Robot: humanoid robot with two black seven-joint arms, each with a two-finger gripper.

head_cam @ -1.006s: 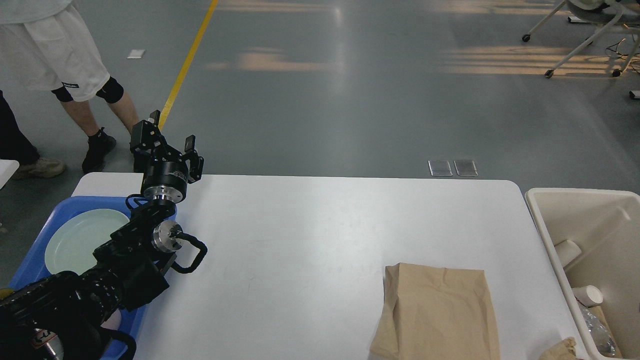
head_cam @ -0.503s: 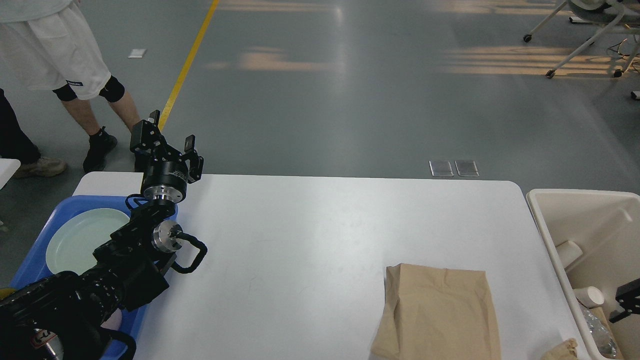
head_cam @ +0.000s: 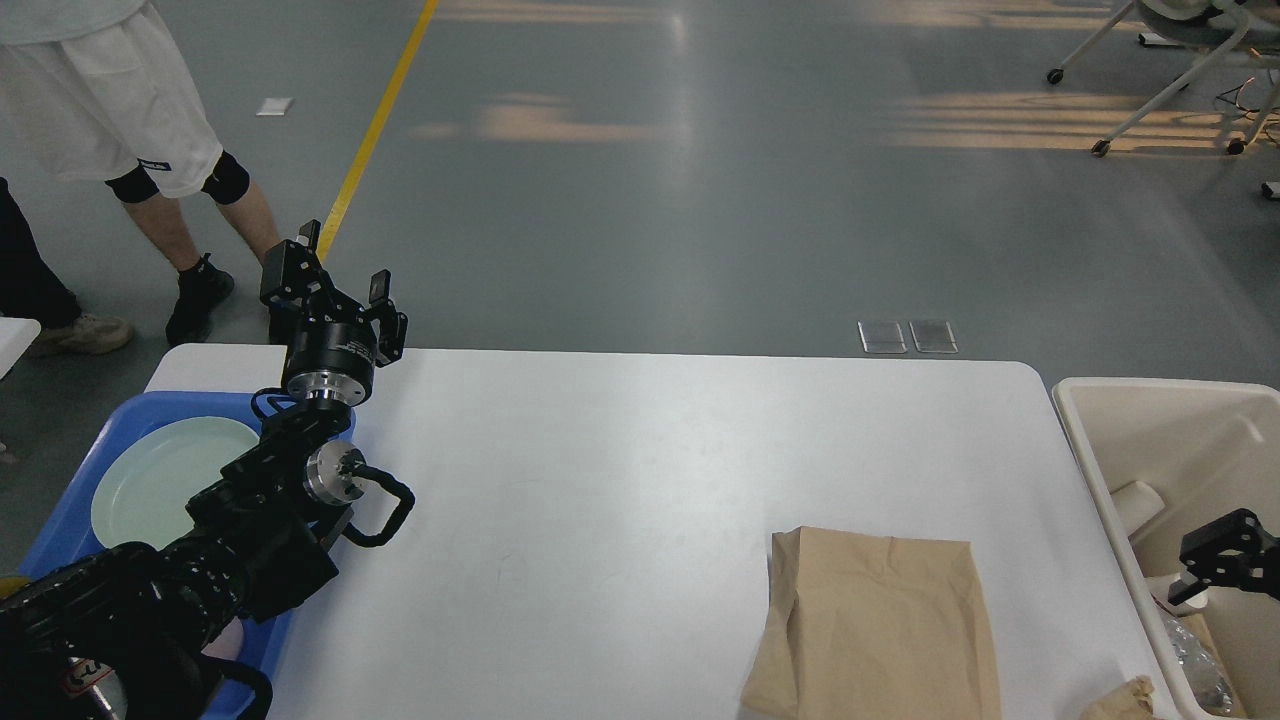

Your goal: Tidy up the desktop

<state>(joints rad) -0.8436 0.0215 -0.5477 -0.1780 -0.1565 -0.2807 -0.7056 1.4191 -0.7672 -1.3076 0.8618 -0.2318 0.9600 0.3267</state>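
Lying flat lower right on the counter (head_cam: 640, 470), the paper bag (head_cam: 875, 625) could be crumpled; left fingers (head_cam: 335, 285) spread empty, right fingers (head_cam: 1215, 560) indistinct.

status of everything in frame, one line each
left tool: open, empty, raised above the blue tray
right tool: over the bin, grip unclear
paper bag: flat on desktop
plate: in blue tray
bin: holds paper cups
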